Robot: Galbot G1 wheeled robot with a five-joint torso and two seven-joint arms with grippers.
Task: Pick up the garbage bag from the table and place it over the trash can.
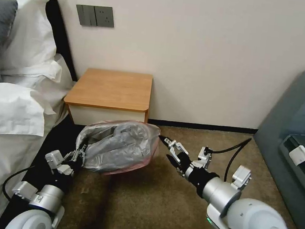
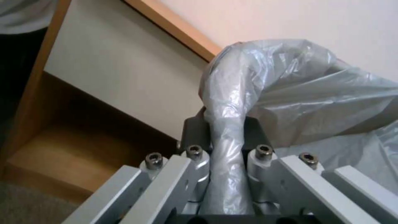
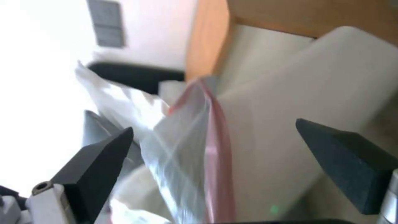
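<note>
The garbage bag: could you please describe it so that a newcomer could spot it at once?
Find the orange-brown wooden nightstand against the wall. Just in front of it, low down, the left gripper pinches a crinkled translucent grey plastic garbage bag. Unlike the white pillows, it is see-through with a pinkish rim.

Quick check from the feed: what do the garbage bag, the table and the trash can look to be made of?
Garbage bag: thin translucent grey plastic film, glossy and crinkled, with a pinkish rim; the left gripper pinches a bunched fold, the right gripper is open beside it.
Table: apparently wood or wood-look laminate, matte orange-brown grain, with a smooth white drawer front.
Trash can: probably moulded plastic, smooth cream surface with rounded corners.
</note>
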